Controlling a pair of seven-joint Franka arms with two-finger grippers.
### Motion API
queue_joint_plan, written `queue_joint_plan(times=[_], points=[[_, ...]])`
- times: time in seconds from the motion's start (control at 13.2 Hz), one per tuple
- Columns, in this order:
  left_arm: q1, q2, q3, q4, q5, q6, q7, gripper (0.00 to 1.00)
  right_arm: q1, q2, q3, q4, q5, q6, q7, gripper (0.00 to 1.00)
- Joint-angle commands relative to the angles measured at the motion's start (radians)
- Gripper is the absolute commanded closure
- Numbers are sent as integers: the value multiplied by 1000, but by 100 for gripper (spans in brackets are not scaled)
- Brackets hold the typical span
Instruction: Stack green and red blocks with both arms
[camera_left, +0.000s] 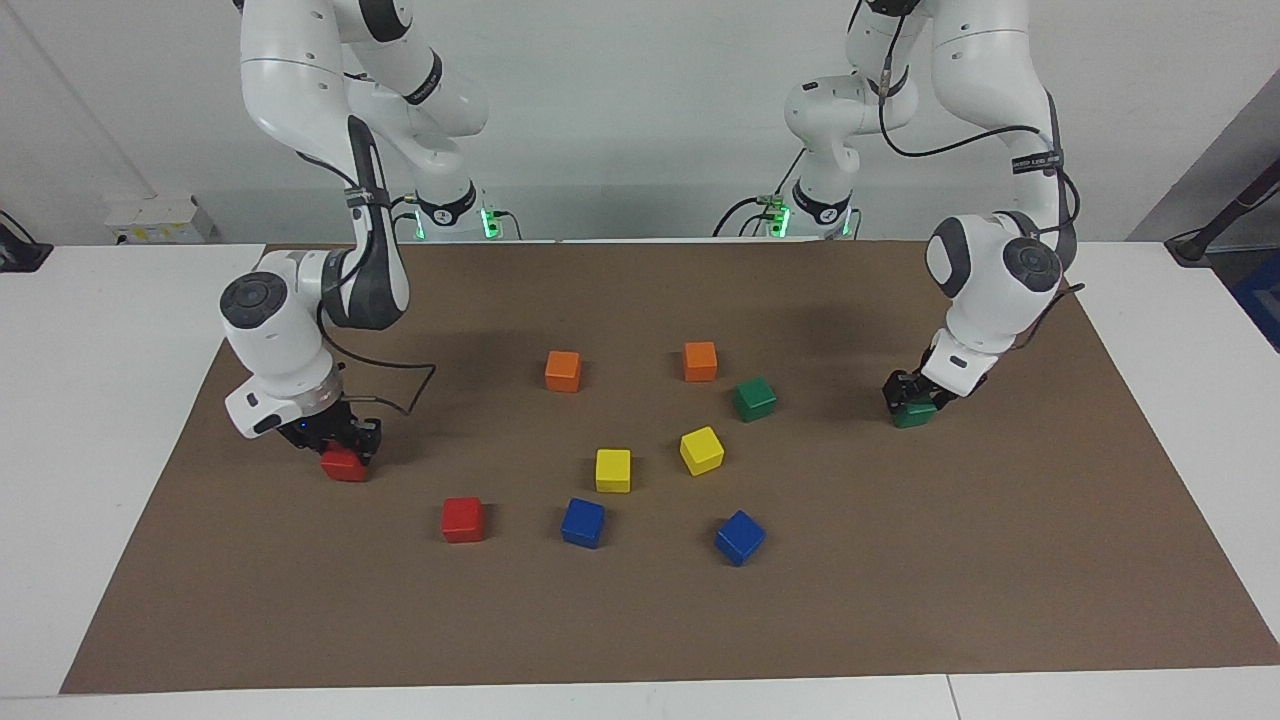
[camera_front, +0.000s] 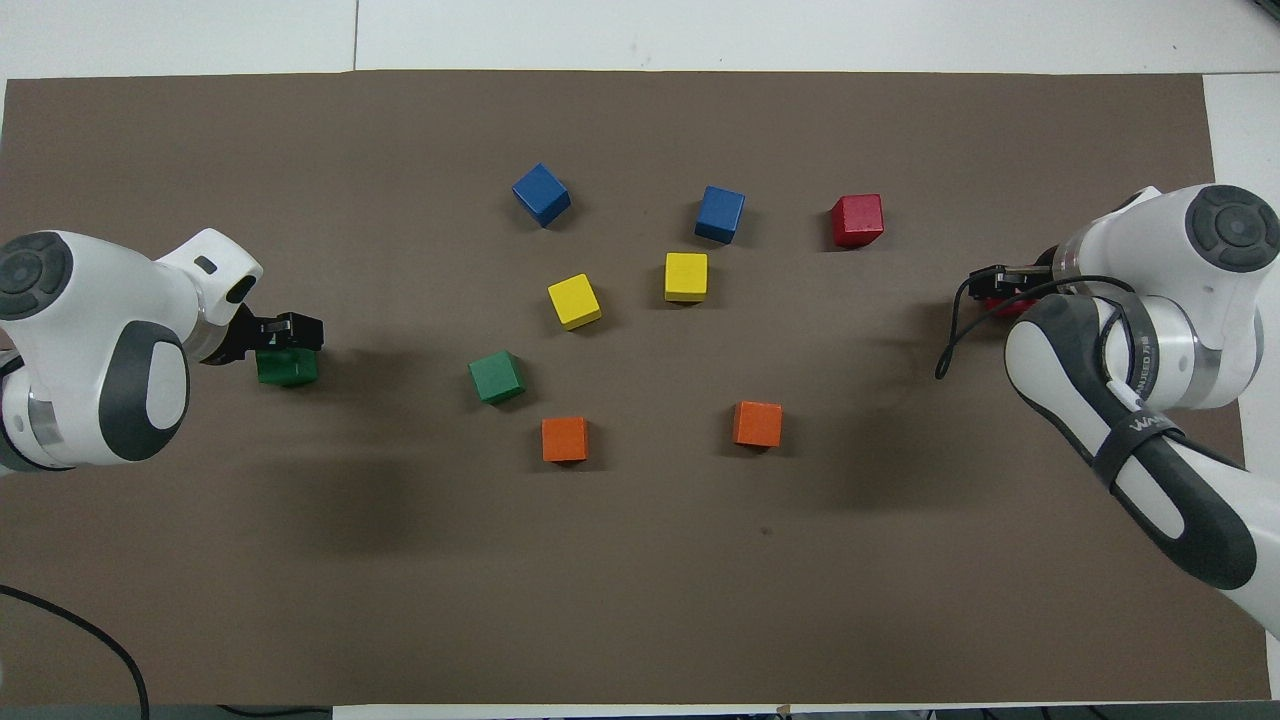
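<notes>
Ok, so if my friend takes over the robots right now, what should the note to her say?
Left end effector: down at one green block, toward the left arm's end of the mat; can't tell if it holds it.
Right end effector: down at one red block, toward the right arm's end; same doubt.
Second green block and second red block: lying free mid-mat.
Done: nothing stacked.
Left: all the stacking.

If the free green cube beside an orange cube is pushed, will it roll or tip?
Probably neither: the green cube rests flat on the brown mat, so it should slide. Its straight edges suggest it is stiff; its matte faces likely grip well.
</notes>
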Motion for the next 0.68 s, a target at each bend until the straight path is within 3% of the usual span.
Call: queue_joint_plan(times=[0.0, 0.15, 0.38, 0.61], points=[[-123, 20, 8, 124, -11, -127, -232, 0, 8, -12, 12, 20, -10, -1, -4, 0], [-214, 21, 8, 134, -11, -115, -424, 0, 74, -1, 10, 110, -12, -98, 73, 0], [-296, 18, 7, 115, -11, -89, -599, 0, 182, 95, 10, 380, -52, -329, 217, 0], [-368, 9, 7, 66, -12, -6, -722, 0, 241, 204, 9, 520, -49, -377, 264, 0]])
